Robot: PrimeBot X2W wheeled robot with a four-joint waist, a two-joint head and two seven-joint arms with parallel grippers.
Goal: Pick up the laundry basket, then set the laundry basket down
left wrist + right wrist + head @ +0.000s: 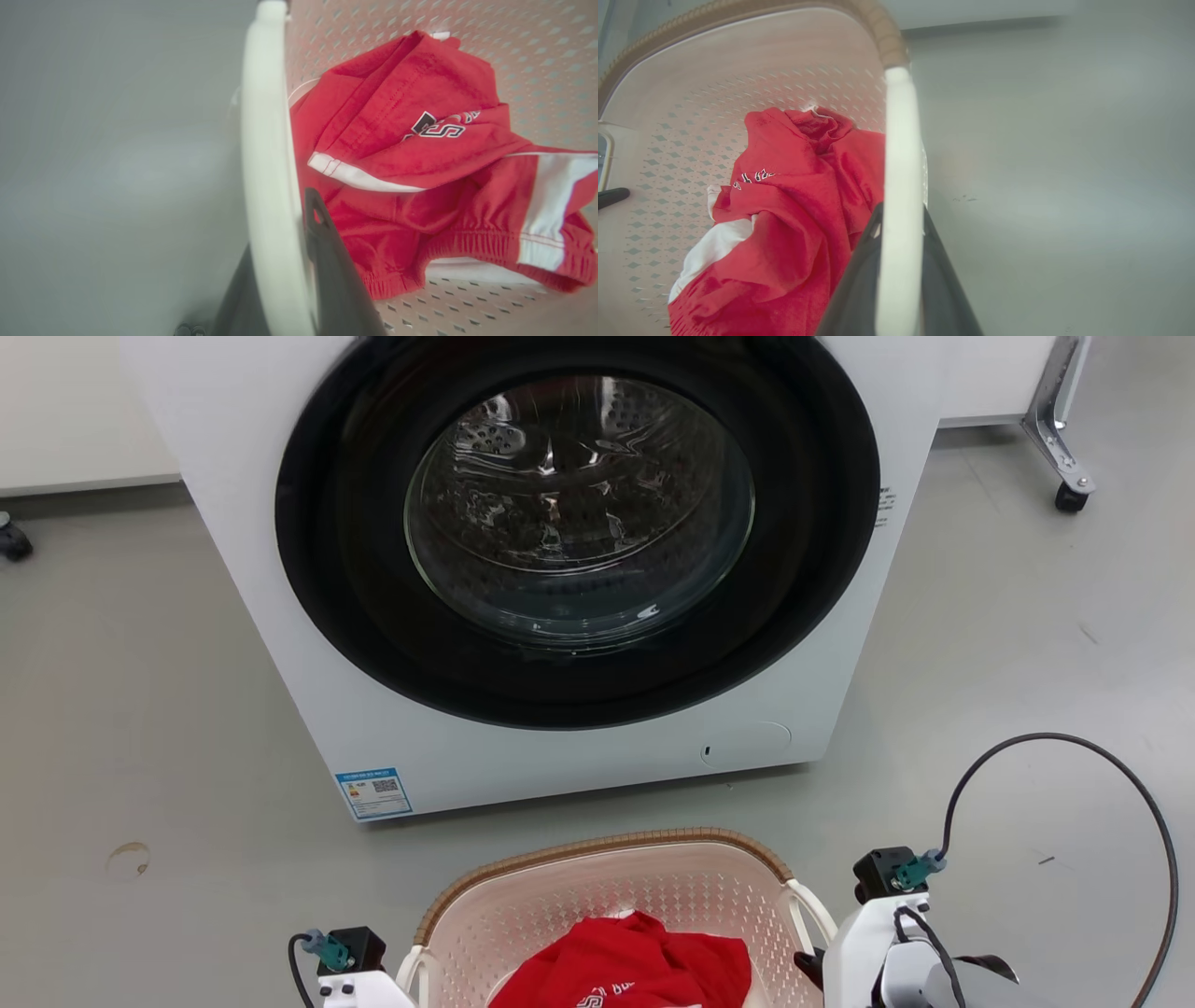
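The pale pink laundry basket with a brown woven-look rim sits low in the head view, just before the washer. A red garment with white trim lies inside it. In the left wrist view my left gripper is shut on the basket's white side handle, one dark finger on each side. My right gripper is likewise shut on the other white handle. I cannot tell whether the basket rests on the floor.
A white front-loading washer with its round glass door shut stands right behind the basket. A metal leg on a caster is at the far right. A black cable loops over my right arm. Grey floor lies on both sides.
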